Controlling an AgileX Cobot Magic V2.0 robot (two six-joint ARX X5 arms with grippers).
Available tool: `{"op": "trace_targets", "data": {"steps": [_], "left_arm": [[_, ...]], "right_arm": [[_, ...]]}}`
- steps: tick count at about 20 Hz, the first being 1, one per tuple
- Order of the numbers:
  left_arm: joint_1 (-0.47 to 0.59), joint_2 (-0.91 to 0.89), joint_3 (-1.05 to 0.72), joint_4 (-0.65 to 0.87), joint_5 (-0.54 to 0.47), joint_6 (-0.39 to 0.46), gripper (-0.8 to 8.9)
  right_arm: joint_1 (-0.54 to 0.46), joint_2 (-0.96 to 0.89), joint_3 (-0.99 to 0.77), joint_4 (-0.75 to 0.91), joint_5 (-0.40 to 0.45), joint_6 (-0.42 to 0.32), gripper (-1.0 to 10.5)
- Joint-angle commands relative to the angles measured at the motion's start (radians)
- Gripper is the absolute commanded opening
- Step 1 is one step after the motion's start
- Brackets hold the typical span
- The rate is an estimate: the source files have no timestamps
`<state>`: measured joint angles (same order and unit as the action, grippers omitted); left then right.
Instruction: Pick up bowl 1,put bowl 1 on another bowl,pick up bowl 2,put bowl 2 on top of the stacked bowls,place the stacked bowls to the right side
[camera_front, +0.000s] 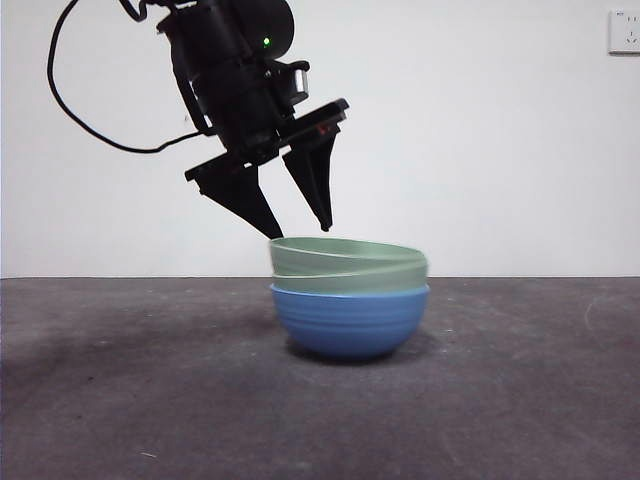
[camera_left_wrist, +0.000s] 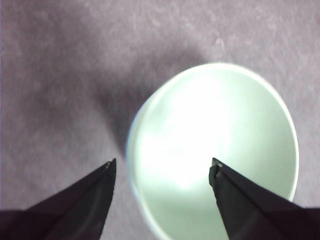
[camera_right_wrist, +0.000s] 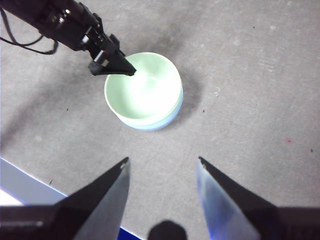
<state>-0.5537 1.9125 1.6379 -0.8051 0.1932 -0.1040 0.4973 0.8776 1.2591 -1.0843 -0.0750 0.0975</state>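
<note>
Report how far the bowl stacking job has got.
Done: both green bowls sit nested in the blue bowl, so the stack is built. In hand: the left gripper hovers open just above the stack's rim on one side, one jaw over the inside and one outside, gripping nothing. The right gripper waits open, well back. Left: nothing more to do.

Dark grey table (camera_front: 120, 400), white wall (camera_front: 500, 150) behind (socket (camera_front: 624, 31) at its top corner).

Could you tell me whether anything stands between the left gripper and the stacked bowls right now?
Nothing visible does: the left gripper hangs open just above the near rim of the stacked bowls, with only air between them.
</note>
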Motion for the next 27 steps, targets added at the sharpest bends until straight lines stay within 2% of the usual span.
{"op": "trace_targets", "data": {"steps": [1,4,5,7,8,12,17,23,27], "left_arm": [[-0.003,-0.003,0.051,-0.077,-0.003,0.034,3.18],[0.006,-0.061,0.099,-0.135,-0.009,0.056,3.18],[0.006,-0.096,0.1,-0.14,-0.01,0.056,3.18],[0.007,-0.183,0.1,-0.159,-0.01,0.062,3.18],[0.008,-0.227,0.1,-0.174,-0.01,0.081,3.18],[0.007,-0.4,0.1,-0.281,-0.013,0.128,3.18],[0.007,-0.547,0.1,-0.391,-0.013,0.138,3.17],[0.005,-0.604,0.1,-0.477,-0.009,0.157,3.15],[0.005,-0.605,0.1,-0.493,-0.009,0.159,3.15]], "right_arm": [[0.001,0.01,0.001,0.005,0.003,-0.001,2.3],[0.001,0.067,0.001,0.021,0.002,-0.002,2.4],[0.001,0.094,0.001,0.035,0.002,-0.002,2.9],[0.001,0.167,0.001,0.083,-0.005,-0.002,4.6],[0.001,0.207,0.001,0.107,-0.004,-0.002,4.9],[0.0,0.394,0.001,0.201,-0.005,-0.001,5.0],[-0.002,0.647,0.001,0.323,-0.005,0.028,5.0],[-0.058,0.867,0.001,0.486,-0.131,0.146,5.0],[-0.069,0.951,0.001,0.492,-0.137,0.159,4.9]]}}
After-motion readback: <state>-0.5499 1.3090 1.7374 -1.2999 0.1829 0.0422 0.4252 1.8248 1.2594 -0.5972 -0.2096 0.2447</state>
